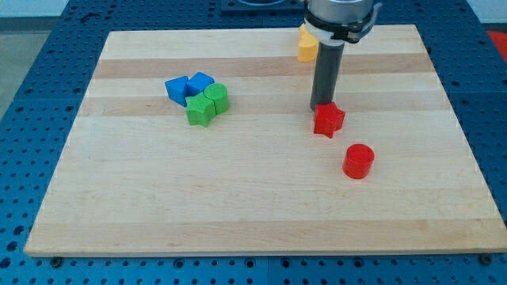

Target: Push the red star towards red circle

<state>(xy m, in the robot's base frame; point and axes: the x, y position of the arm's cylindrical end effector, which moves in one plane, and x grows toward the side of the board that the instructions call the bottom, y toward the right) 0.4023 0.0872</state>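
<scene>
My tip (321, 108), a bare rod with no pincer to spread, touches the red star-shaped block (328, 120) at eleven o'clock. The red circular block (358, 161) sits near, at five o'clock. The star is likely light, rigid, and prone to spin; push through its centre.

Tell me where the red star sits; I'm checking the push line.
The red star sits right of centre, just below my tip, with the red circle toward the view's lower right.
</scene>
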